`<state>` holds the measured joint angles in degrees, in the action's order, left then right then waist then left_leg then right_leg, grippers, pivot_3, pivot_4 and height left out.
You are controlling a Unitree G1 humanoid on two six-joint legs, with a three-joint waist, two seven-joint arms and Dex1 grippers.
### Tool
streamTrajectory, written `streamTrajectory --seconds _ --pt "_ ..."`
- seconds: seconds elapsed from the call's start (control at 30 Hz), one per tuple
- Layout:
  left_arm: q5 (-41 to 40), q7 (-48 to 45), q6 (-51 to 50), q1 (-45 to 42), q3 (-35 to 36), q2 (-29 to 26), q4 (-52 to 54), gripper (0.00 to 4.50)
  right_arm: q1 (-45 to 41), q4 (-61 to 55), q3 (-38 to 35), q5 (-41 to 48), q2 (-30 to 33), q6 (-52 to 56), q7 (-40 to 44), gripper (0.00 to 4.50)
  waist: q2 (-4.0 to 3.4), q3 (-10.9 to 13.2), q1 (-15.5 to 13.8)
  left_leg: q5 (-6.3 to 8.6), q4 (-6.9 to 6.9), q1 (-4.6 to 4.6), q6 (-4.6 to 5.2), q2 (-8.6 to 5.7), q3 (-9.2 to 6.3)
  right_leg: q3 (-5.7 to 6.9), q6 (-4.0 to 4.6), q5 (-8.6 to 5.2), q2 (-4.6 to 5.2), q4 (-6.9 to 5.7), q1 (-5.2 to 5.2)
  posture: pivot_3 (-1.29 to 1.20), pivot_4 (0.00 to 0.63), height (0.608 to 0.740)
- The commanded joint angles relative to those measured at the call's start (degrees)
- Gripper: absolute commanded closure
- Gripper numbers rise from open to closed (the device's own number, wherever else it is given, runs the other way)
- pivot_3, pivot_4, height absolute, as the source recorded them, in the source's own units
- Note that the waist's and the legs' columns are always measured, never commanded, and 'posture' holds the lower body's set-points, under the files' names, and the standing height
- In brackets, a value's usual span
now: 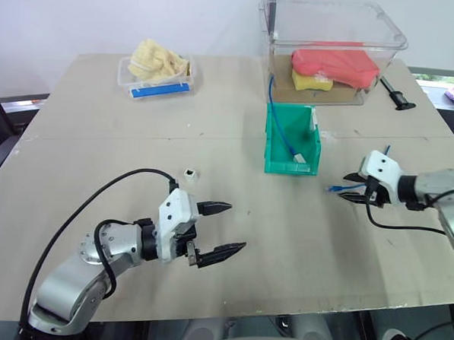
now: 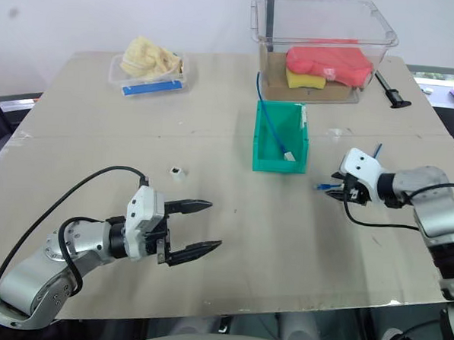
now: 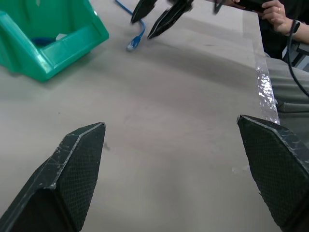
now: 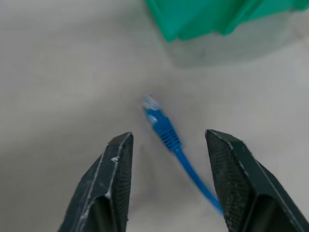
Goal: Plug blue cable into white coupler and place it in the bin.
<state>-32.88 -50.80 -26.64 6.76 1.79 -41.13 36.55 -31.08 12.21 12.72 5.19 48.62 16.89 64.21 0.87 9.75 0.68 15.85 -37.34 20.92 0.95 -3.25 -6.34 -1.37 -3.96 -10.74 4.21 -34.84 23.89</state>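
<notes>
Blue cable (image 4: pixel 166 133) plug lies on the table right of its middle, between the parted, empty fingers of the right gripper (image 1: pixel 355 188). Plug looks slightly off-centre; centre before closing. White coupler (image 1: pixel 189 172) sits mid-table near the wide-open, empty left gripper (image 1: pixel 222 229); bin (image 1: pixel 272 148) beyond.

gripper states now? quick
Left pincer: open, holding nothing, above the table.
Right pincer: open, astride the blue cable plug end, not gripping it.

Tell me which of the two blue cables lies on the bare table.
The blue cable by the right gripper does, its plug between open fingers. The other blue cable hangs into the green bin.
</notes>
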Motion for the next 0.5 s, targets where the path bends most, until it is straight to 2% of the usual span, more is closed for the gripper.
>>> streamTrajectory --seconds 0.03,0.13,0.2,0.23,0.3,0.5 --pt "-0.85 0.73 0.2 -0.03 0.81 0.04 2.41 0.0 -4.05 5.5 1.86 -2.56 -1.36 -2.21 2.41 2.28 -0.01 0.01 0.0 -0.01 0.01 0.0 -0.01 0.0 0.01 -0.01 0.0 0.0 0.0 0.0 0.0 0.0 0.15 0.74" --pt "-0.53 0.34 1.13 0.56 1.08 0.15 1.57 0.0 -5.7 8.8 2.94 -3.64 -2.65 -4.42 4.2 3.16 -0.01 0.0 0.0 0.0 0.02 -0.01 -0.01 0.0 0.0 -0.01 0.01 0.0 -0.01 0.01 0.0 0.0 0.15 0.74" --pt "-0.33 0.22 1.59 0.78 1.38 0.17 1.02 0.0 -5.76 8.86 2.94 -3.74 -3.04 -5.02 5.24 4.26 0.0 0.0 0.0 0.0 0.02 -0.03 -0.01 0.0 0.0 -0.02 0.01 0.01 -0.01 0.0 0.0 0.0 0.15 0.74" --pt "-0.18 0.21 1.78 0.83 1.48 0.14 0.77 0.0 -5.52 8.16 2.81 -3.71 -3.02 -5.18 5.7 4.45 -0.01 0.0 0.0 0.0 0.01 -0.04 -0.01 0.0 -0.01 -0.02 0.02 0.02 -0.01 -0.01 -0.01 0.0 0.15 0.74" --pt "0.49 0.3 2.27 0.89 1.47 0.0 0.09 0.0 -4.47 4.9 2.42 -3.02 -2.77 -4.57 6.72 4.45 -0.01 0.0 0.0 0.0 0.0 -0.06 0.0 0.0 -0.03 -0.04 0.06 0.05 -0.01 -0.02 -0.01 0.0 0.15 0.74" --pt "3.21 1.87 4.01 0.65 0.96 1.1 -3.51 0.0 1.86 -20.97 5.03 1.72 -5.02 10.75 6.91 4.45 -0.08 0.03 0.15 0.01 0.05 -0.05 -0.01 0.12 -0.26 0.01 0.09 0.06 -0.11 -0.05 0.03 0.0 0.15 0.74"
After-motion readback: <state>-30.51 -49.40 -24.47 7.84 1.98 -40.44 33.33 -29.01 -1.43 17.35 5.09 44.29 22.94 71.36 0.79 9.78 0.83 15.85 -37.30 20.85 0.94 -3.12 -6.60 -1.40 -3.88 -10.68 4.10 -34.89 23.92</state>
